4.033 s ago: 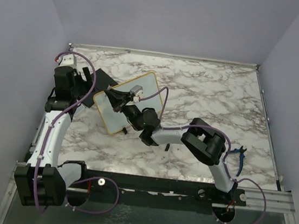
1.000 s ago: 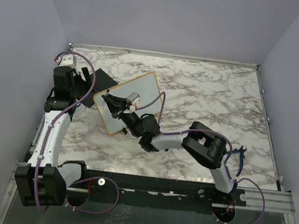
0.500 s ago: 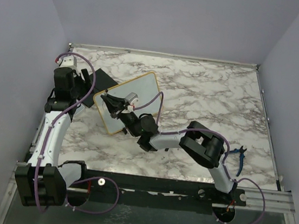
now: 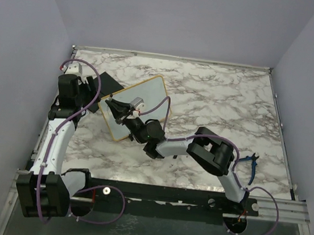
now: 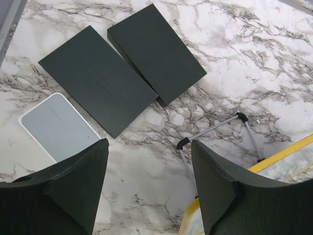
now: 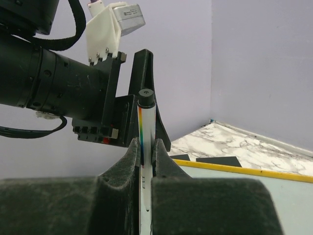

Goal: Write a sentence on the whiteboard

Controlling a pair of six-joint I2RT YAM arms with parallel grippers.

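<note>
Since the marker is already pinched and parked over the board, I'd call this the writing step, though I can't make out any sentence on the white surface from these views. Starting on the left, the left gripper [image 5: 149,191] hangs with its dark foam jaws wide apart and nothing between them, above the marble-pattern table [image 4: 223,91]. Under it lies a flat matte black block [image 5: 98,81] with a second block [image 5: 156,54] right against it. A small pale grey tile [image 5: 58,127] with rounded corners sits at about 8 o'clock from them.

The whiteboard [image 4: 153,89] sits at roughly 10 o'clock from the table's middle. It's turned diagonally, smooth white with a thin yellow frame and a wire leg [image 5: 210,130]. The right gripper [image 6: 145,156] is clamped tight on a slim white marker [image 6: 146,122], black end up, tip hidden.

Next move, I reckon, is tip down lightly and steady strokes. The board looks light enough to skid, so the left one may need to brace it.
</note>
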